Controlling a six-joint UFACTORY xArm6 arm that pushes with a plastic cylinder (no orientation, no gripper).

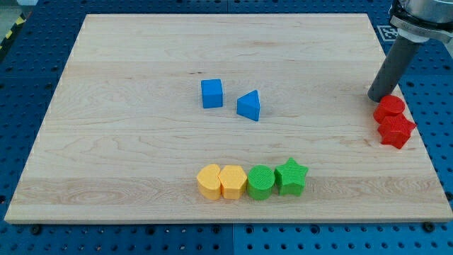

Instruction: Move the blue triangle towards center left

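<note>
We see a board (141,163) of pale wood, smooth and matt, its grain running left to right. The blue cube (211,93) and blue triangle (249,106) look like matt plastic with fine ribbed layers, as do the yellow (221,181), green (277,179) and red blocks (392,122). Our rod (391,71) looks dark, smooth and matt. The blue surround (28,85) looks like perforated metal.

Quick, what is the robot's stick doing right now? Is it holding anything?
My tip: no jaws, holding nothing, low down just beside the red blocks, far right of the blue triangle.
</note>
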